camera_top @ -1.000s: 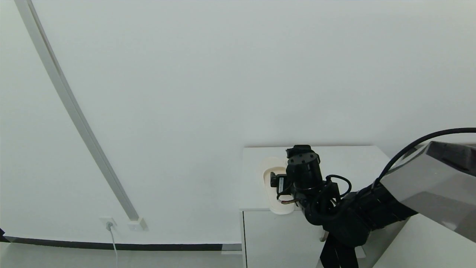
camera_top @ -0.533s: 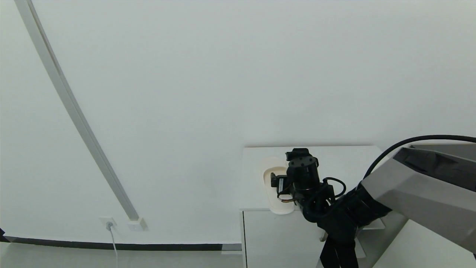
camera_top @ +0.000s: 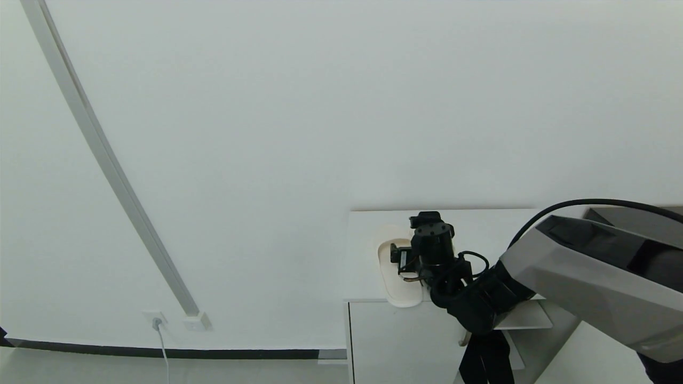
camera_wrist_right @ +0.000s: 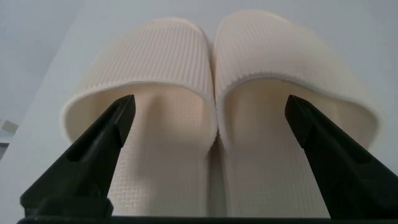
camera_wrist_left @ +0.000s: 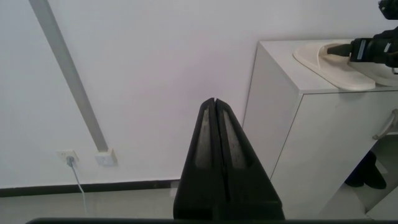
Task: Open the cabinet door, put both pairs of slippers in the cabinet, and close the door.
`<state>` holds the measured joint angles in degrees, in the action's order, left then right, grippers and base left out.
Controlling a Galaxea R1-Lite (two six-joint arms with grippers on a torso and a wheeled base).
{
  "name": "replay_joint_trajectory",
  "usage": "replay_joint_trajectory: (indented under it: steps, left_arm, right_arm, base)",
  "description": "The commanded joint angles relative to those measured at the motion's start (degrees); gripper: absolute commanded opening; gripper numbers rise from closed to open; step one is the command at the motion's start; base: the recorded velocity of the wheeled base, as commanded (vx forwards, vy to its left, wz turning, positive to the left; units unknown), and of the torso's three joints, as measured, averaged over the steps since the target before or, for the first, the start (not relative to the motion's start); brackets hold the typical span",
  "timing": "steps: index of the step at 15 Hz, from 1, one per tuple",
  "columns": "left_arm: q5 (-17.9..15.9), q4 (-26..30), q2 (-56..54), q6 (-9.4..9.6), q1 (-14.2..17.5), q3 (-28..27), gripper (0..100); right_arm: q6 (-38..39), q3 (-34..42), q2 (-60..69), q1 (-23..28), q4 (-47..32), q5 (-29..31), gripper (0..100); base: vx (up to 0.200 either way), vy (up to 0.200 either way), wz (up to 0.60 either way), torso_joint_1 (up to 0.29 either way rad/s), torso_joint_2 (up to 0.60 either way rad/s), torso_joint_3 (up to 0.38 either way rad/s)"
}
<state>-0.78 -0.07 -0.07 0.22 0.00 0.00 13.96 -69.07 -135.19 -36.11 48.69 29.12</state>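
At the openings of the slippers (camera_wrist_right: 171, 59) at the front-left corner of the cabinet (camera_top: 491, 234) top, right gripper (camera_wrist_right: 209, 104) wide open, empty.
Their adjoining inner sides sit inside its span, probably for one grab; left gripper (camera_wrist_left: 215, 106) hangs closed, empty.

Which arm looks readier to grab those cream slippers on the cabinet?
The right. Its claw is open with a finger at the opening of each slipper; the left claw is shut, away from the cabinet.

No legible writing

A small pale label (camera_top: 404, 261) sits on the black wrist unit (camera_top: 433, 246) above the front edge of the cabinet (camera_top: 397, 341) top, its print too small to read. The slippers (camera_wrist_right: 217, 93) and the wall socket (camera_top: 155, 320) show no readable marks.
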Motion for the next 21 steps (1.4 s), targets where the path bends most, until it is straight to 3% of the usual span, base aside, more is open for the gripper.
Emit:
replay_joint_trajectory:
  steps: [1, 7, 8, 21]
  left_arm:
    - [-0.01, -0.01, 0.07, -0.04, 0.0, 0.0, 0]
    - [0.08, -0.01, 0.07, -0.31, 0.0, 0.0, 0]
    - [-0.01, -0.01, 0.07, -0.31, 0.0, 0.0, 0]
    - [0.08, -0.01, 0.07, -0.31, 0.0, 0.0, 0]
  right_arm:
    - [0.02, -0.71, -1.3, 0.34, 0.0, -0.65, 100]
    - [0.02, -1.33, -2.62, 0.95, 0.09, -1.0, 100]
    - [0.1, -1.33, -2.71, 0.95, 0.18, -1.0, 0]
    - [-1.04, 1.84, 2.83, -0.63, 1.32, -1.0, 0]
  base:
    - [0.0, 0.0, 0.0, 0.0, 0.0, 0.0]
    - [0.0, 0.0, 0.0, 0.0, 0.0, 0.0]
    - [0.0, 0.0, 0.0, 0.0, 0.0, 0.0]
    - [0.0, 0.0, 0.0, 0.0, 0.0, 0.0]
